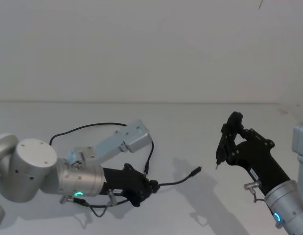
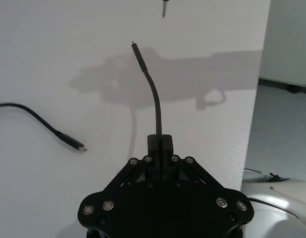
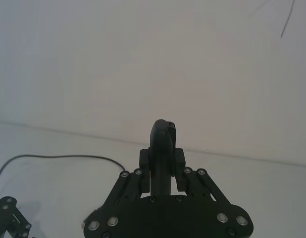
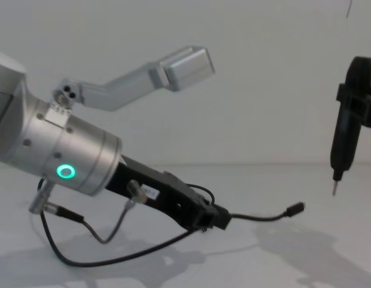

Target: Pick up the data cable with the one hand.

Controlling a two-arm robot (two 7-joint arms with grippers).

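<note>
- Head view: the left end effector lies low over the bench, toward its near left. Its fingers are pinched on the cable a short way back from one plug. That free stretch runs on from the fingertips toward the bench's right side. The rest of the cable loops toward the far edge, and the far plug lies just beside the left end effector. The right end effector hangs well apart on the right, pin tip down.
- Left wrist view: the cable comes straight out from between the closed fingers, its long axis in line with them, then bends a little near the tip. The far plug lies on the bench off to one side.
- Right wrist view: the right end effector has its fingers pressed together on a slim dark tool. A thin dark line on the bench is probably the cable's loop.
- Chest view: the left end effector slopes down toward the bench. The held stretch sags, then rises to the plug, clear of the bench with its shadow below.
- Judgement: the left arm has the grip. What remains is a lift, with the loose length trailing behind and to the left.
</note>
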